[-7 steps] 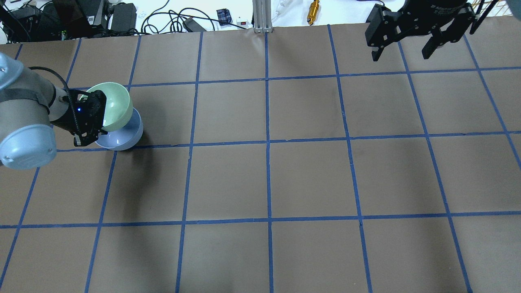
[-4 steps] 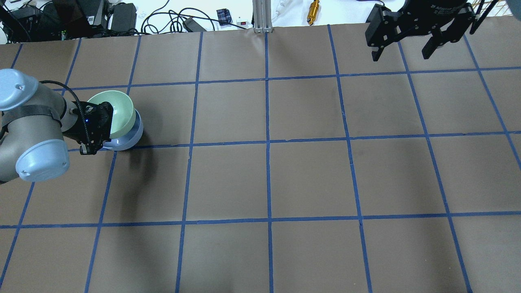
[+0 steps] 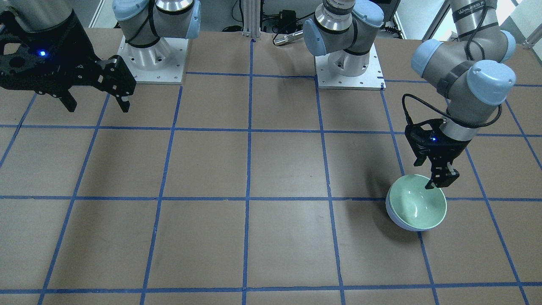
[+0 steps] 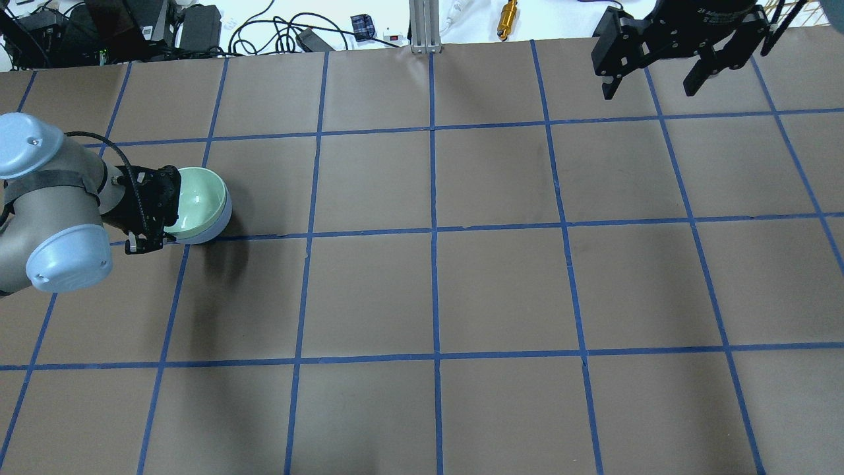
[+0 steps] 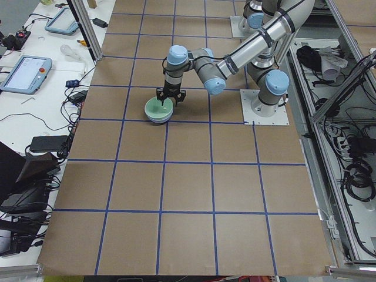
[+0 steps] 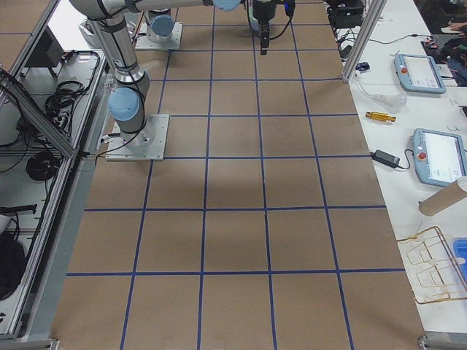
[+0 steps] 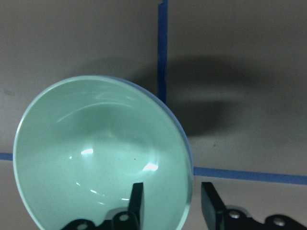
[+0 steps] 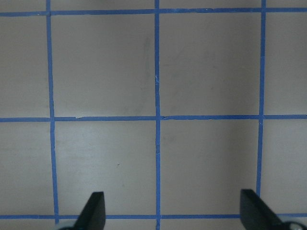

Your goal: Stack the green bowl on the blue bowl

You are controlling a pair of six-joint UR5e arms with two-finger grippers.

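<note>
Overhead exterior: left fingers (image 4: pixel 148 239) over green bowl (image 4: pixel 201 201) in blue bowl (image 4: pixel 218 229); cables (image 4: pixel 264 30) beyond.

A robotics lab: two industrial arms (image 3: pixel 461 55) bolted on steel plates (image 3: pixel 173 67) to a paper-covered table (image 4: pixel 501 290) taped in a blue grid (image 4: pixel 434 290), with teach pendants (image 6: pixel 440 157) (grey, screened) and cables (image 5: pixel 308 57) alongside.
</note>
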